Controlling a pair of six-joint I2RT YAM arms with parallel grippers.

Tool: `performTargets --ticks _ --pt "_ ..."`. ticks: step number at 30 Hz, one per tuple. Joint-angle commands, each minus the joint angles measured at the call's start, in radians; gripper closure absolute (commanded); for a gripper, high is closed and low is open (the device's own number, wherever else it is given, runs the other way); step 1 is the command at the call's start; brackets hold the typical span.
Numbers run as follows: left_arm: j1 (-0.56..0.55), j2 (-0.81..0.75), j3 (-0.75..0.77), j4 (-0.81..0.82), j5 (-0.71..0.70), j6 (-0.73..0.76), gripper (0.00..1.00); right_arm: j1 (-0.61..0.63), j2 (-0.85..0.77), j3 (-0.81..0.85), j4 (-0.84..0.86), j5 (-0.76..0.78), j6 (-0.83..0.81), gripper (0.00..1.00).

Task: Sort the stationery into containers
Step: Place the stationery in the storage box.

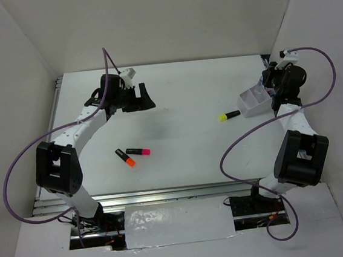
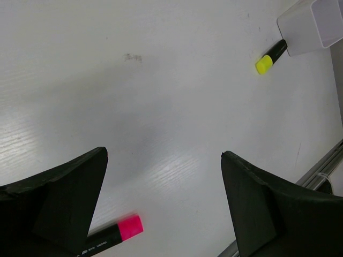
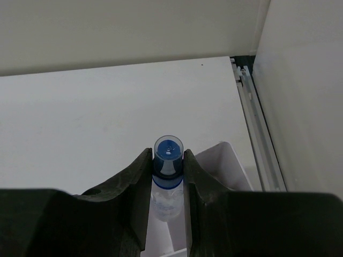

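My right gripper (image 3: 167, 160) is shut on a clear blue-capped marker (image 3: 168, 174) and holds it upright over the white box (image 3: 222, 166). In the top view the right gripper (image 1: 275, 88) sits above that box (image 1: 251, 102) at the right. A yellow-ended highlighter (image 1: 229, 115) lies just left of the box and also shows in the left wrist view (image 2: 270, 56). A pink-ended highlighter (image 1: 138, 150) and an orange-ended one (image 1: 126, 158) lie in the middle left. My left gripper (image 1: 139, 98) is open and empty, well above the table; the pink highlighter (image 2: 110, 237) shows by its left finger.
The white box (image 2: 311, 24) shows at the top right of the left wrist view. A metal rail (image 1: 166, 194) runs along the near table edge, another along the right edge (image 3: 257, 123). White walls enclose the table on three sides.
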Motion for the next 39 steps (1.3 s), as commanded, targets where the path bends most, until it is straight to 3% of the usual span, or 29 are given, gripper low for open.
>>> performTargets --ticks 1,6,13,23,27,32,35,36,38,39 --pt "-0.003 0.019 0.039 0.012 -0.005 0.025 0.01 -0.006 0.01 0.043 0.056 0.042 -0.038 1.0" --pt "-0.004 0.023 0.039 0.015 -0.019 0.028 0.01 -0.008 0.05 0.05 0.053 0.056 -0.039 0.99" --pt "-0.007 0.017 0.033 0.015 -0.03 0.031 0.01 0.001 0.067 0.014 0.087 0.051 -0.075 0.8" --pt "-0.006 0.037 0.052 -0.005 -0.036 0.02 0.01 0.024 0.061 -0.062 0.076 0.074 -0.115 0.63" --pt "-0.006 0.036 0.053 -0.01 -0.035 0.02 0.01 0.026 0.046 -0.065 0.05 0.085 -0.107 0.49" --pt "-0.004 0.034 0.05 -0.011 -0.03 0.019 0.01 0.032 -0.01 -0.037 0.001 0.021 -0.13 0.42" --pt "-0.003 0.035 0.059 -0.013 -0.007 0.032 0.01 0.046 -0.048 0.032 -0.137 -0.184 -0.278 0.45" --pt "-0.001 0.042 0.067 -0.017 0.034 0.06 0.01 0.064 -0.051 0.058 -0.268 -0.303 -0.339 0.49" --pt "0.008 0.051 0.082 -0.042 0.088 0.091 0.01 0.101 -0.028 0.192 -0.458 -0.366 -0.546 0.52" --pt "0.012 0.055 0.095 -0.046 0.172 0.13 0.01 0.118 0.017 0.246 -0.687 -0.392 -0.637 0.53"
